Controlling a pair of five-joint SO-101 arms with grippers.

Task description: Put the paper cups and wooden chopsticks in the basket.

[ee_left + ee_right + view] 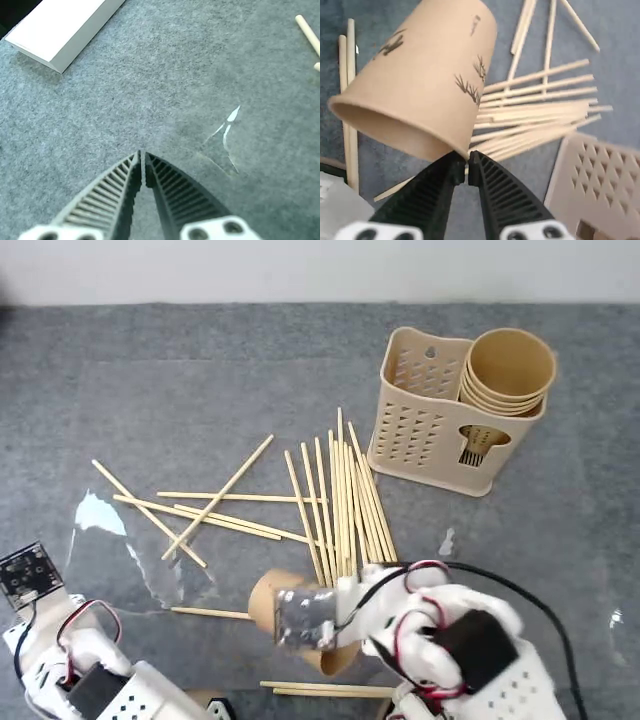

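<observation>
**High view**
- Right arm (455, 645): white shell, black motor and red and black wires, at the near edge of the tabletop (200, 390). It is cut off below, and its wrist block covers part of the load.
- Paper cup (268, 598): tan and tapered, held tilted above the middle of the near edge, half hidden under that wrist block.
- Left arm (90, 675): white, cut off at the near left corner.
- Wooden chopsticks (345, 500): pale, thin, round sticks. A tight fan lies mid-tabletop with crossed strays to its left, and two more lie along the near edge, partly under the right arm.
- Basket (420, 435): beige plastic with perforated walls, upright toward the far right corner.
- Stacked paper cups (510, 370): nested in the basket compartment nearer the right edge.
- Tabletop: grey, felt-like. Clear film (130, 560) glints toward the left edge.

**Left wrist view**
- Left gripper (143, 156): black ribbed fingers closed tip to tip, above bare grey felt.
- White slab (65, 27): flat with square edges and cut off, so its identity cannot be told.
- Two chopstick ends (309, 34) are cut off at the frame edge.

**Right wrist view**
- Right gripper (468, 160): black ribbed fingers pinched on the cup's rim.
- The paper cup (420, 75) hangs tilted, its matte wall printed with dark sprigs and its inside partly visible.
- Chopsticks (540, 100) lie in near-parallel rows beyond it.
- A corner of the basket (600, 180) is cut off and shows triangular holes.
</observation>
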